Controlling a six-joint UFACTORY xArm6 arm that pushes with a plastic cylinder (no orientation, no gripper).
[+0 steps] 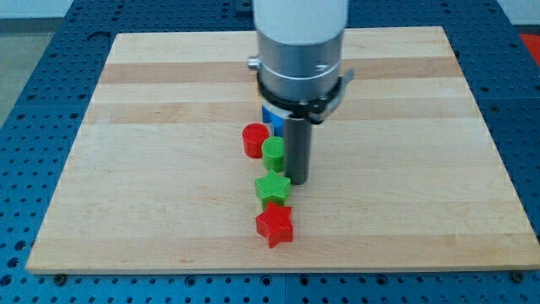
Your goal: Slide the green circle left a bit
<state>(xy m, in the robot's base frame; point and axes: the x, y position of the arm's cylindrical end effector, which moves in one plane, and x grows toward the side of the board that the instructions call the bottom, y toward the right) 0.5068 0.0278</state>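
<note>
The green circle [273, 155] is a small upright cylinder near the middle of the wooden board [152, 169]. My tip [299, 181] is at the end of the dark rod, just to the view's right of the green circle and close to it, apparently touching its right side. A red circle [254, 139] sits just up and left of the green circle. A green star [273, 188] lies below it, and a red star [275, 225] lies below that. A blue block [272, 121] is partly hidden behind the arm, above the green circle.
The arm's grey and white body [299, 51] hangs over the board's upper middle and hides what is behind it; a sliver of yellow [261, 106] shows beside the blue block. The board lies on a blue perforated table [34, 67].
</note>
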